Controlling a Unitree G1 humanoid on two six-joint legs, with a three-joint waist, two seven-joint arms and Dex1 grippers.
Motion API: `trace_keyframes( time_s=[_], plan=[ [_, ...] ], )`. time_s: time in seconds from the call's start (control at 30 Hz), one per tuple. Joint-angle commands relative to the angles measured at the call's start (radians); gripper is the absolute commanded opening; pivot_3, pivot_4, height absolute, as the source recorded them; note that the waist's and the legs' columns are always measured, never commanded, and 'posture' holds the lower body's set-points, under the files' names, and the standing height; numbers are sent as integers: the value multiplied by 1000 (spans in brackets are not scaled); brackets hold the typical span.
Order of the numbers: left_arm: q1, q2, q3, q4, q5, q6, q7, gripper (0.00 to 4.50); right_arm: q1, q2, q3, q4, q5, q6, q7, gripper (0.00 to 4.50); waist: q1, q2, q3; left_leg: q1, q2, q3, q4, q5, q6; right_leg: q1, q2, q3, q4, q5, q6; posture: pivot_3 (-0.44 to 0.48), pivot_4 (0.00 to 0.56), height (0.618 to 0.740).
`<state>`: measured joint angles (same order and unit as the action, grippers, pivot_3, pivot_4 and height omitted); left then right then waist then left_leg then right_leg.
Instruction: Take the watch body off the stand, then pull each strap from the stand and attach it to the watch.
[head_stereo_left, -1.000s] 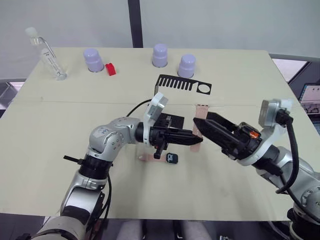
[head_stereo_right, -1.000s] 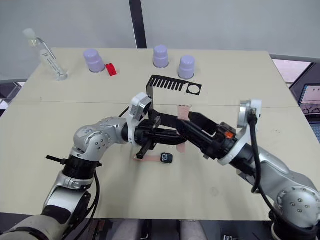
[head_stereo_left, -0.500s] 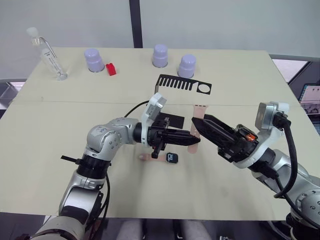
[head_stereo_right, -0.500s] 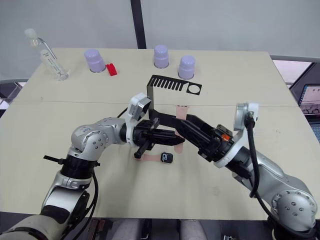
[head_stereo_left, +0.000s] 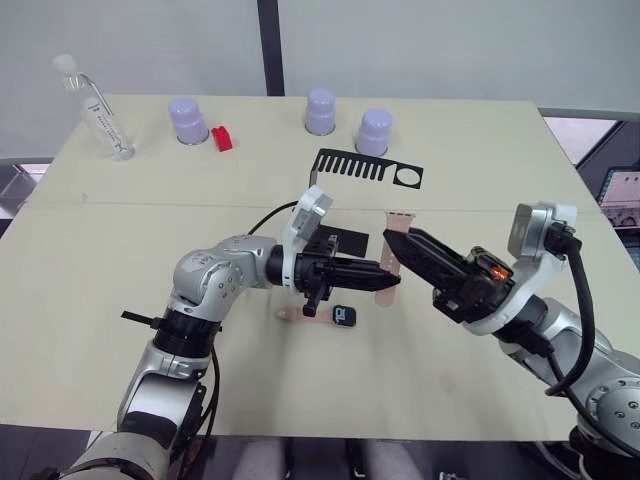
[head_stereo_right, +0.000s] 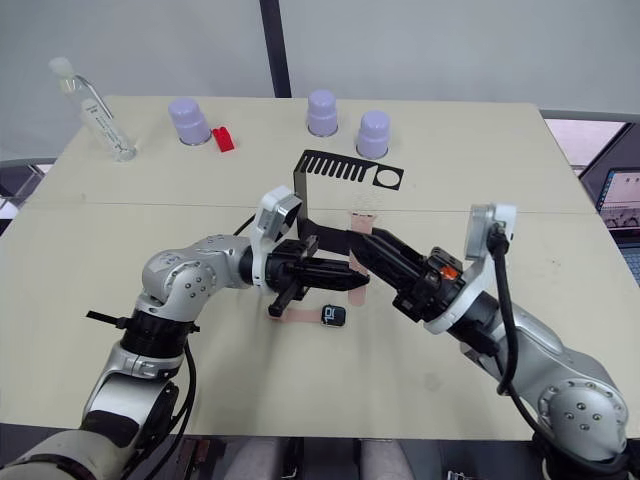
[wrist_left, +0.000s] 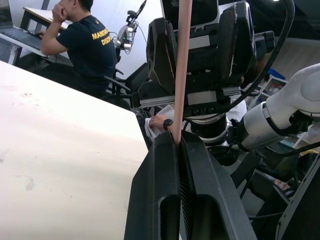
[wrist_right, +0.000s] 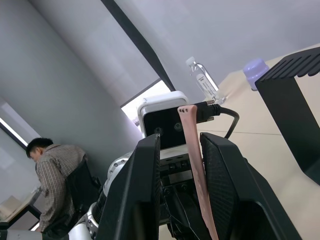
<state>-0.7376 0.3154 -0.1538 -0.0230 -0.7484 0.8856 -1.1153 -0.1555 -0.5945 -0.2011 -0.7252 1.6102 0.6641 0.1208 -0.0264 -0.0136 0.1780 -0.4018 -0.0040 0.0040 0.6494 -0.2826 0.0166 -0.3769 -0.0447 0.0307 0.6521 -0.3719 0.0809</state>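
My left gripper (head_stereo_left: 392, 281) is shut on the lower end of a pale pink strap (head_stereo_left: 398, 226) and holds it upright above the table. My right gripper (head_stereo_left: 392, 238) reaches in from the right. Its fingers (wrist_right: 145, 170) stand on either side of the strap (wrist_right: 192, 150), narrowly apart, with a gap showing on one side. The watch body (head_stereo_left: 345, 316) lies on the table below the left gripper. Another strap (head_stereo_left: 298, 314) lies beside it, and I cannot tell whether the two are joined. The black stand (head_stereo_left: 365, 167) is behind them.
Three purple cups (head_stereo_left: 187, 119) (head_stereo_left: 320, 110) (head_stereo_left: 373, 131), a small red object (head_stereo_left: 222, 138) and a clear bottle (head_stereo_left: 95, 108) stand along the far side of the table. A seated person (wrist_left: 85, 45) is in the background of the left wrist view, and another person (wrist_right: 50, 185) in the right wrist view.
The right gripper's fingers have narrowed from wide open to close around the strap, and it has edged towards the left gripper. The left gripper keeps hold of the strap.
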Motion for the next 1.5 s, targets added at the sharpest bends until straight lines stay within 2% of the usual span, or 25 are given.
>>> trace_keyframes(
  time_s=[0.03, 0.43, 0.5, 0.57, 1.07, 1.17, 1.5],
  plan=[
    [-1, -3, 19, -36, -21, -5, 0, 0, 2, -18, -4, -32, 20, -18, -7, 1365, 0, 0, 0, 0, 0, 0, 0, 0, 0, 0, 0, 0, 0, 0, 0, 0, 150, 740],
    [-6, -12, 23, -31, -23, -9, 1, 0, -7, -8, 11, -24, 0, -40, -26, 1365, 0, 0, 0, 0, 0, 0, 0, 0, 0, 0, 0, 0, 0, 0, 0, 0, 150, 740],
    [-7, -14, 22, -29, -22, -11, 0, 0, -10, -4, 14, -23, 4, -46, -30, 808, 0, 0, 0, 0, 0, 0, 0, 0, 0, 0, 0, 0, 0, 0, 0, 0, 150, 740],
    [-7, -15, 22, -27, -20, -14, 0, 0, -12, -5, 17, -23, 6, -52, -31, 56, 0, 0, 0, 0, 0, 0, 0, 0, 0, 0, 0, 0, 0, 0, 0, 0, 150, 740],
    [3, -29, 22, -36, -18, -18, 7, 0, -1, -18, 15, -31, 14, -69, -36, 56, 0, 0, 0, 0, 0, 0, 0, 0, 0, 0, 0, 0, 0, 0, 0, 0, 150, 740],
    [2, -27, 25, -34, -19, -19, 7, 0, 2, -26, 5, -34, -32, -74, -40, 929, 0, 0, 0, 0, 0, 0, 0, 0, 0, 0, 0, 0, 0, 0, 0, 0, 150, 740],
    [-1, -28, 21, -27, -14, -26, 3, 0, -3, -20, 10, -31, -5, -81, -38, 929, 0, 0, 0, 0, 0, 0, 0, 0, 0, 0, 0, 0, 0, 0, 0, 0, 150, 740]
  ],
)
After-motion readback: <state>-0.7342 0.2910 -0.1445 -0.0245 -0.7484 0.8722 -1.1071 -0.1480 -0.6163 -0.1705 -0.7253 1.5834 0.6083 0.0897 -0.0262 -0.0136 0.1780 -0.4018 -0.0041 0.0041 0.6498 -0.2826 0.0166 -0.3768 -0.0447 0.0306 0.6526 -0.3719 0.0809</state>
